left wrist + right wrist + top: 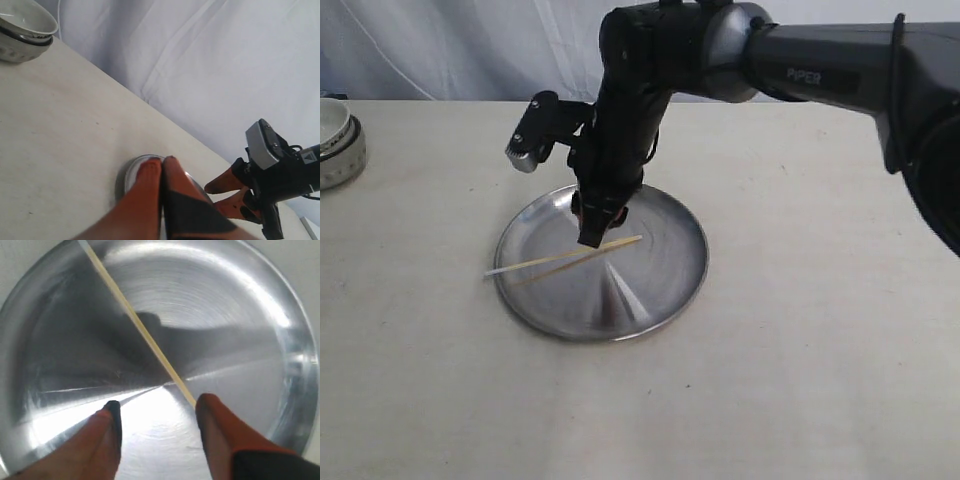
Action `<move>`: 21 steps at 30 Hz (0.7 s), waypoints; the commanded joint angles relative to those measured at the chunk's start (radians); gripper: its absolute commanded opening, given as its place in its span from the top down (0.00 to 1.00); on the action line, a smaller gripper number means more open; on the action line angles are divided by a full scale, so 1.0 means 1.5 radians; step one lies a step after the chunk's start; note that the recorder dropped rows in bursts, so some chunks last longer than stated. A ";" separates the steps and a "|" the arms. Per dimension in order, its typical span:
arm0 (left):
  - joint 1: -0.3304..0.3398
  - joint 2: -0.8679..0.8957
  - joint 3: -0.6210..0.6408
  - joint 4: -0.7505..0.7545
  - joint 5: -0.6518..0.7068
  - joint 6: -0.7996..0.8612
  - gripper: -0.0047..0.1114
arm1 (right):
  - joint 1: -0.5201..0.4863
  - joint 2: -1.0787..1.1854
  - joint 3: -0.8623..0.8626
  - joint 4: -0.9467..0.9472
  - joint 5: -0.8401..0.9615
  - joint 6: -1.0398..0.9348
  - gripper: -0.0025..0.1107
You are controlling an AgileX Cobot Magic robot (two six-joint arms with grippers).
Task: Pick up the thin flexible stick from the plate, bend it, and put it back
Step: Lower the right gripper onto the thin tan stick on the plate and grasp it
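Note:
The thin flexible stick (560, 258) lies straight across the shiny steel plate (670, 300), its left end poking past the rim. My right gripper (590, 238) points down over the plate's middle, at the stick's right end. In the right wrist view the gripper (157, 407) is open over the plate (225, 315). The stick (135, 320) ends right beside one orange fingertip (207, 405), and nothing sits between the fingers. My left gripper (162, 161) is shut with nothing in it, well above the table by the plate's rim (131, 172). It is out of the exterior view.
A white ceramic bowl (335, 140) stands at the table's far left edge, also seen in the left wrist view (25, 27). A pale curtain hangs behind the table. The right arm's wrist camera (532, 135) juts out above the plate's left side.

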 commanded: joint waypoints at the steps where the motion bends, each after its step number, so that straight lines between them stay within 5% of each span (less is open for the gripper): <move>1: -0.002 -0.003 0.002 -0.012 0.004 -0.001 0.96 | -0.001 0.040 -0.048 0.004 0.028 -0.010 0.56; 21: -0.002 -0.003 0.002 -0.015 0.004 -0.001 0.96 | -0.001 0.163 -0.171 0.082 0.091 -0.084 0.56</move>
